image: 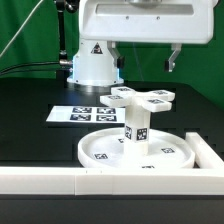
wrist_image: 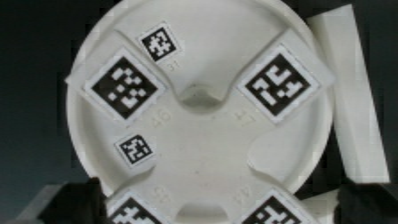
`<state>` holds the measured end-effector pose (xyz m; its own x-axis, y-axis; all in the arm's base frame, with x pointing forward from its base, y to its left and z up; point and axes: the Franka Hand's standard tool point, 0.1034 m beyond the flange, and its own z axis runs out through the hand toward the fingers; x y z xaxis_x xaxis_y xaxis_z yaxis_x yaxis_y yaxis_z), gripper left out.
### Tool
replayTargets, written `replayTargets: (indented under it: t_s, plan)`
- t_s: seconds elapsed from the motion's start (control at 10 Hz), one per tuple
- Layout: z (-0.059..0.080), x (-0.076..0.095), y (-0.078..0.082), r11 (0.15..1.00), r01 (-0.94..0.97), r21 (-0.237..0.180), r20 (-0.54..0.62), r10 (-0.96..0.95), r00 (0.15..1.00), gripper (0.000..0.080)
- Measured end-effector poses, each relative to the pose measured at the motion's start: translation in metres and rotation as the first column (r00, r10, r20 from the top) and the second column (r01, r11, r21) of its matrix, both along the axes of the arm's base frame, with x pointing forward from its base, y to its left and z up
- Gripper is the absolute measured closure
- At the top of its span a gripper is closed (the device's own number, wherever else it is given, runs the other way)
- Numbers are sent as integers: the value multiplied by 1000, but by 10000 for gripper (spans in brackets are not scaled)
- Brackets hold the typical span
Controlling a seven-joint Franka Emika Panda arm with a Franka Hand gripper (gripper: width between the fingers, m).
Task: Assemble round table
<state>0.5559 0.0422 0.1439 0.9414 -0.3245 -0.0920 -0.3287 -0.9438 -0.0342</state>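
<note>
The large round rimmed disc (image: 105, 150) lies on the black table near the front. The short post (image: 136, 128) stands upright on its middle, and the cross-shaped piece (image: 142, 98) sits on top of the post. My gripper (image: 145, 58) hangs above the cross-shaped piece, open and empty, with its fingers (image: 116, 55) wide apart and clear of it. The wrist view is filled from above by white tagged plastic. I cannot tell there which part is which. Dark finger shapes (wrist_image: 68, 200) stand at the sides of it.
The marker board (image: 75, 113) lies flat on the table behind the disc, towards the exterior view's left. A long white border wall (image: 50, 180) runs along the front, with a second stretch (image: 207, 150) at the exterior view's right. The arm's white base (image: 92, 65) stands behind.
</note>
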Motion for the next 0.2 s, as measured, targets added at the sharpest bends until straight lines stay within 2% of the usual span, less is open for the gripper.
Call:
replayTargets:
  t_s: [0.2]
  plan:
    - [-2,-1,0,1000,0,-1,-4,0,1000,151]
